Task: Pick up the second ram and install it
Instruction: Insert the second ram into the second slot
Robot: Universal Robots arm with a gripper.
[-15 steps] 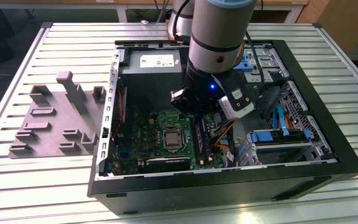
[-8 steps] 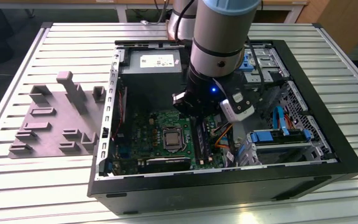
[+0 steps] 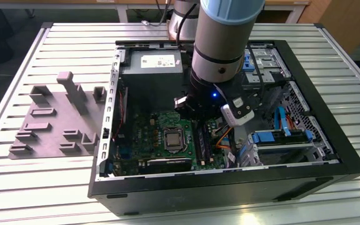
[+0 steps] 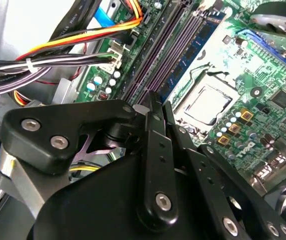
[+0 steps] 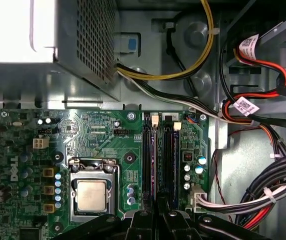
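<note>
An open black computer case (image 3: 330,159) lies on a ribbed metal table (image 3: 55,187) beside a mauve-grey plastic fixture (image 3: 48,126). The gripper (image 4: 155,102), fingers clenched together, hovers over the green motherboard's (image 5: 107,140) long black memory slots (image 5: 160,160).

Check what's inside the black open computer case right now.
Inside the black computer case: green motherboard with silver processor, black memory slots, grey power supply, bundled cables. The black gripper sits over the slots, covering part of them.
</note>
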